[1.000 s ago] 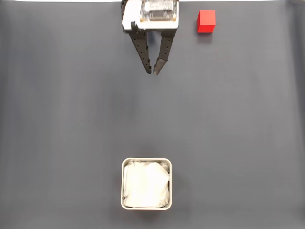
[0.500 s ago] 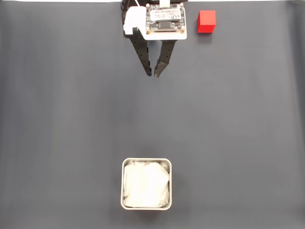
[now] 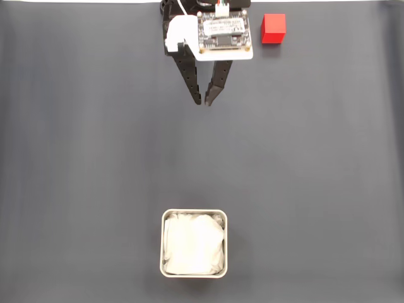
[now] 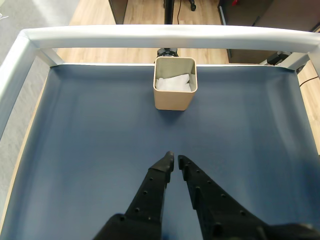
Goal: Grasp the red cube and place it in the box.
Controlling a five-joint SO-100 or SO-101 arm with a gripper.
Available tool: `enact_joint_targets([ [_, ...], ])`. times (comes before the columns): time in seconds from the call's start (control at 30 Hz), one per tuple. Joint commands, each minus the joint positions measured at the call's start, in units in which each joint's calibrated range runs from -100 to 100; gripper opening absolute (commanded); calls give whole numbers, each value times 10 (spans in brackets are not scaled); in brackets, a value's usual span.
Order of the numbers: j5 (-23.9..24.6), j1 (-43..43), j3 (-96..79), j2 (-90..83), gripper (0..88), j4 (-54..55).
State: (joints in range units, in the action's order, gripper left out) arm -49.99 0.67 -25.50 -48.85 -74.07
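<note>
The red cube (image 3: 273, 29) sits alone on the dark mat (image 3: 95, 158), at the top of the fixed view and a bit to the right of my gripper (image 3: 204, 101). Nothing touches it. The box (image 3: 194, 243) with the white padding is well apart from it, low in the fixed view and almost straight below my gripper. In the wrist view the box (image 4: 174, 90) is ahead of me at the far end of the mat, close to the white frame bar (image 4: 165, 36). I think my job right now is to reach the cube, and I have not got there yet. To do it well, I should swing over to the cube's side, open my fingers wide first, and come down so one finger goes on each flat side of the cube. I should go low enough to hold it around its middle, so it does not tip or slide away. My gripper (image 4: 174, 160) is almost closed, with just a thin gap between the tips. It holds nothing and presses on nothing I can see.
</note>
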Motion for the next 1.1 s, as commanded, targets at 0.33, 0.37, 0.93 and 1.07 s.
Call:
enact_joint_targets([
  [0.33,-4,15,32,11,0,5],
  [0.37,-4,17,32,12,0,5],
  [0.93,0,114,29,4,0,6],
  [1.07,-1,140,22,-3,0,6],
])
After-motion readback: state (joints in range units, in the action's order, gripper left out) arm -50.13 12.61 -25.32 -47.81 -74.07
